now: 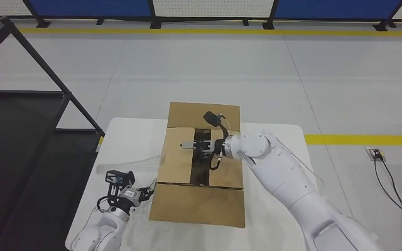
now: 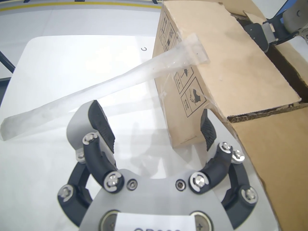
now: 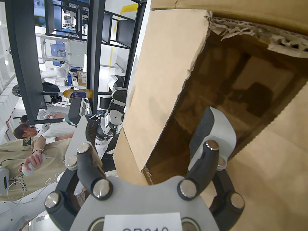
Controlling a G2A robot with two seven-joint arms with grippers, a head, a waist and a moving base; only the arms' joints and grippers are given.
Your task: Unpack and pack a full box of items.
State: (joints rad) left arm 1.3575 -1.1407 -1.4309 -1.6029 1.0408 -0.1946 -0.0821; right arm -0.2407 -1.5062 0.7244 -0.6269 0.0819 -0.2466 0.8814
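Observation:
A brown cardboard box [image 1: 198, 188] stands in the middle of the white table [image 1: 129, 141]. Its top flaps are partly apart, with a dark gap [image 1: 202, 157] between them; what lies inside is too dark to make out. My right gripper [image 1: 200, 145] is open over that gap and straddles the edge of one top flap [image 3: 166, 73], one finger [image 3: 211, 126] inside the box and the other outside. My left gripper [image 2: 154, 126] is open, low over the table at the box's near left corner [image 2: 182, 135]. A strip of clear tape [image 2: 96, 90] hangs off the box side.
A black metal shelf frame [image 1: 38, 119] stands close to the table's left side. Bare tabletop lies left of the box, under the tape strip. The table's front edge is near my left arm [image 1: 107, 219].

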